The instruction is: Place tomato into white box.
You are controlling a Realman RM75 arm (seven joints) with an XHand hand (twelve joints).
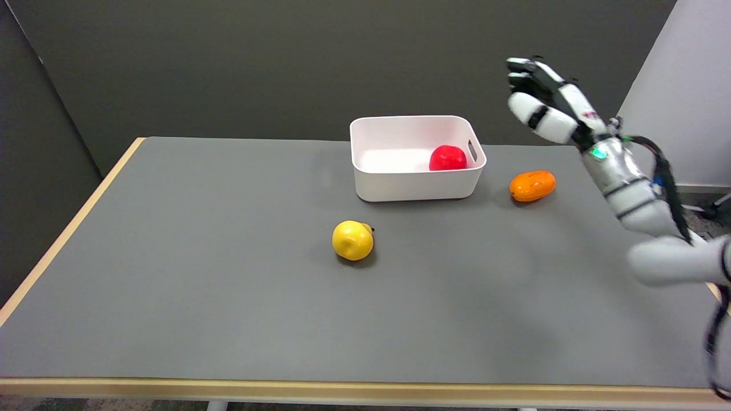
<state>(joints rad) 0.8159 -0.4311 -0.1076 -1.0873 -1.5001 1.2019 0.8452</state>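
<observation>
Right hand: the right hand is raised in the air, to the right of the white box and higher than its rim. The fingers are extended and a little apart, and it holds nothing.
Tomato: the red tomato lies inside the white box, on the floor of the box, close to the right wall where the handle slot is.
Step in hand: I judge that the placing is already done, because the tomato sits in the box and the hand is free of it. The moment looks like the withdrawal after the release.
Next move: it calls only for bringing the arm away from the box without touching its rim; no new grasp seems needed.
Other fruits: an orange oblong fruit lies just right of the box, below the hand. A yellow fruit, perhaps a lemon or a pear, lies in front of the box, well apart from it.
Surface: a grey table with a light wooden edge; the box stands near its far side.
Room: a dark grey wall behind the box and a pale panel at its far right.
</observation>
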